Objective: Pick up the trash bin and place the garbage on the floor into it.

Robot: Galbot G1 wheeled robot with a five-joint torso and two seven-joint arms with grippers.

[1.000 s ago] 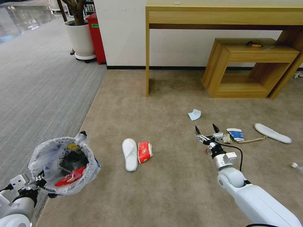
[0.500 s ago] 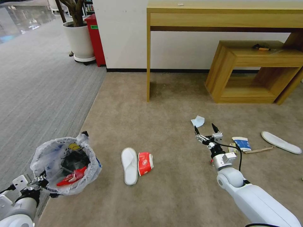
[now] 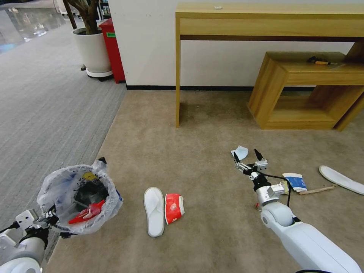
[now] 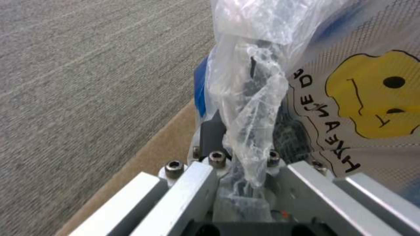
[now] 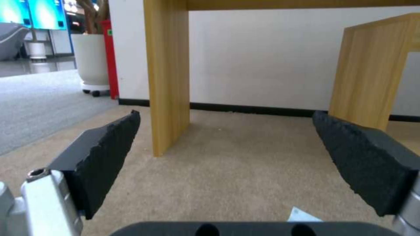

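Left gripper clamped shut on bag-lined rim of trash bin, bin held above beige carpet edge. Right gripper spread wide, holding nothing; pale tissue just beyond its fingertips. White slipper and red wrapper well apart from both.

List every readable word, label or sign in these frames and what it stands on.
"HAVE A NICE D…", cut off by a fold: black letters curving round a yellow smiley face on the trash bin bag.
Green label on the red cabinet: too small to read.
Print on the red wrapper: unreadable.
Blue-white paper cup: unreadable.
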